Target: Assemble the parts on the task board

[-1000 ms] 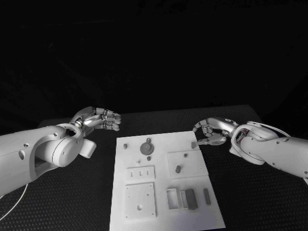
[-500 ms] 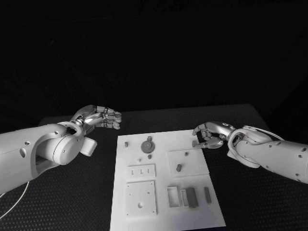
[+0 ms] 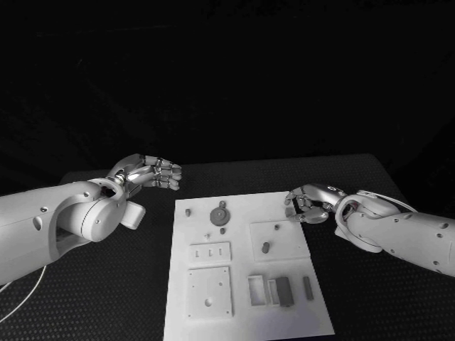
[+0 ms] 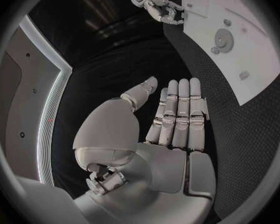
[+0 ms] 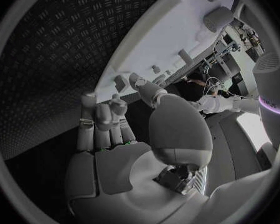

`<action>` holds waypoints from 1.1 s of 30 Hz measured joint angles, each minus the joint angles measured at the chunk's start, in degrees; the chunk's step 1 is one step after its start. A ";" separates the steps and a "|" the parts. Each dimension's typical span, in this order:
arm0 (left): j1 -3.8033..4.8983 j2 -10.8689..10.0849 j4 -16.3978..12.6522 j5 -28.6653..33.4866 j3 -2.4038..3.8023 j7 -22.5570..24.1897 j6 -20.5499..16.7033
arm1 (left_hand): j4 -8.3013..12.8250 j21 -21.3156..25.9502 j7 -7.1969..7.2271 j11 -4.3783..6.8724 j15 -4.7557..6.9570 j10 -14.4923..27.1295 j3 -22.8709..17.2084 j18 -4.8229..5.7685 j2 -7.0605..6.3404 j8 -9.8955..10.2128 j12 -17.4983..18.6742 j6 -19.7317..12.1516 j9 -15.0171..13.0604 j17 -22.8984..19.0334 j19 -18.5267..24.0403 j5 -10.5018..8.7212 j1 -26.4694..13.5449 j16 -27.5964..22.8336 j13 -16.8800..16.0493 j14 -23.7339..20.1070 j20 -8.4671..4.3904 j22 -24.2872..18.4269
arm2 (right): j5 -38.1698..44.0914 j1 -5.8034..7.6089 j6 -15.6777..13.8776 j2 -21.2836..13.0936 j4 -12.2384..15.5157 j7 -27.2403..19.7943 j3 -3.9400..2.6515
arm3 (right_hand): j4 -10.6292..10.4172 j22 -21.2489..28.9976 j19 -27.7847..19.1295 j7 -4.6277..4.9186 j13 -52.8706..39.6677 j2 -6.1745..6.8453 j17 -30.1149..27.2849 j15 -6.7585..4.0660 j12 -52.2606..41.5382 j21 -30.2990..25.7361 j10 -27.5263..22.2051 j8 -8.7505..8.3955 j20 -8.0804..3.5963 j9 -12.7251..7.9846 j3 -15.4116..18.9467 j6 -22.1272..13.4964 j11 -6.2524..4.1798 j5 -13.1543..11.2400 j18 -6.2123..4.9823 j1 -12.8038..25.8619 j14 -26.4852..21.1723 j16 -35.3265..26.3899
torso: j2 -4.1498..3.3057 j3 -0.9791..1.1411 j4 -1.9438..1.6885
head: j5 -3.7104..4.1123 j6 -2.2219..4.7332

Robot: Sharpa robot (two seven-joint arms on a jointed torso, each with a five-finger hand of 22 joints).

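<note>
White task board (image 3: pixel 243 263) lies in the middle of the black table (image 3: pixel 104 298), long side running away from the robot. On it, grey parts: a round disc with a stem (image 3: pixel 220 215) near the far left, a small peg (image 3: pixel 188 212) beside it at the far left corner, an oval piece (image 3: pixel 264 248) on a square raised plate mid-right, and at the near right a dark block (image 3: pixel 282 290) next to a white open frame (image 3: pixel 255 290), with a thin bar (image 3: pixel 306 285) just right of the block. Two white square plates sit on the left half, the nearer one larger.

Left hand (image 3: pixel 146 172) hovers off the board's far left corner, above the table. The left wrist view shows the fingers (image 4: pixel 177 112) straight and side by side, thumb out to the side, nothing in the palm.

Right hand (image 3: pixel 311 202) sits at the board's far right edge, fingers curled inward, thumb and fingertips apart just over the edge. Right wrist view has the curled fingers (image 5: pixel 102 117) and thumb near a small part at the board's edge (image 5: pixel 121 82); cannot tell whether anything is pinched between them.
</note>
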State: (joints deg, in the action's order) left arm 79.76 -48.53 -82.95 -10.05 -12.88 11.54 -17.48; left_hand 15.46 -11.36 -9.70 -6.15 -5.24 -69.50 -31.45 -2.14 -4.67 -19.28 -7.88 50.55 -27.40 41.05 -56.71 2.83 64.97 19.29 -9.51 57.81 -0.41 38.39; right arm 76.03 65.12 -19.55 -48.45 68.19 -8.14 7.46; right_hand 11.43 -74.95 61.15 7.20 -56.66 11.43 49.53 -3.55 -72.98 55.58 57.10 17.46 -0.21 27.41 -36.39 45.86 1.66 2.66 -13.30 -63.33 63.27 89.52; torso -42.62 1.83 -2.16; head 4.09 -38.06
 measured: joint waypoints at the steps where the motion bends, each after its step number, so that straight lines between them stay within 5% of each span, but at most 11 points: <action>1: 0.00 0.00 0.01 0.00 0.00 0.00 0.00 | 0.00 0.00 0.00 0.00 0.00 0.00 0.00 0.00 0.00 0.00 0.00 0.00 0.00 0.00 0.00 0.00 0.00 0.00 0.00 0.00 0.00 0.00 | 0.05 -0.02 0.00 0.06 -0.06 0.00 0.00 | 0.12 0.00 0.10 -0.02 0.04 -0.19 0.00 -0.22 0.00 0.00 0.00 0.22 -0.07 0.07 0.11 0.02 0.00 0.00 0.00 0.19 0.01 0.00 | 0.01 0.00 -0.01 | -0.02 0.00; 33: 0.00 -0.08 0.02 0.00 0.00 -0.03 0.05 | 0.00 0.00 0.00 0.00 0.00 0.00 0.00 0.00 0.00 0.00 0.21 0.00 -0.04 0.09 0.00 0.00 0.00 0.00 -0.08 0.00 0.00 0.04 | 1.58 -0.44 -0.28 0.99 -0.83 0.22 -0.04 | 1.14 0.00 0.18 -0.27 0.34 -4.28 -0.05 -1.57 0.00 0.23 0.25 1.73 0.02 0.86 0.79 0.27 -0.25 0.00 -0.04 0.80 0.30 0.22 | 0.02 0.01 -0.01 | 0.26 -0.54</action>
State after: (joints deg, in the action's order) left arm 79.75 -48.61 -82.93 -10.05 -12.88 11.50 -17.43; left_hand 15.46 -11.36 -9.70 -6.15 -5.24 -69.50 -31.44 -2.13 -4.66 -19.28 -7.66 50.55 -27.44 41.14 -56.71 2.83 64.97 19.29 -9.59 57.81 -0.41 38.42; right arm 77.61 64.68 -19.83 -47.46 67.36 -7.92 7.42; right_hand 12.58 -74.96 61.32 6.93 -56.32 7.15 49.48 -5.11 -72.98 55.81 57.35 19.18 -0.19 28.27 -35.59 46.14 1.41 2.66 -13.34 -62.53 63.57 89.74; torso -42.59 1.83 -2.16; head 4.35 -38.59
